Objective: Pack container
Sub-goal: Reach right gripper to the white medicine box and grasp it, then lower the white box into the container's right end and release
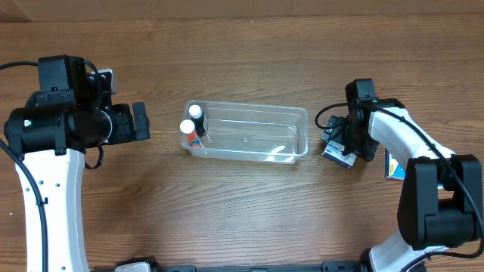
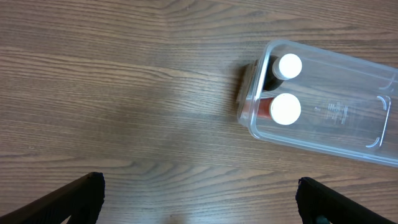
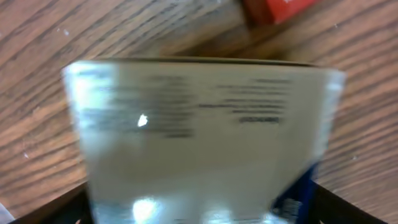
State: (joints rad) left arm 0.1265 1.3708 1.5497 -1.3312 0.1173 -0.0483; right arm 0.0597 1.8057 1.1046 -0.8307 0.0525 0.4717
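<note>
The container (image 1: pixel 257 130) sits mid-table, with two white-capped bottles (image 1: pixel 196 111) upright in its left end. Just right of it, the right gripper (image 1: pixel 342 147) is closing on a white-and-blue box (image 3: pixel 199 143) (print too blurred to read). The left gripper (image 1: pixel 140 123) hangs spread and empty to the container's left.

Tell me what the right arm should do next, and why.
Probably finish closing the right gripper on the box, then carry it left over the container and lower it into the bare right half; the two bottles stand only at its left end.
</note>
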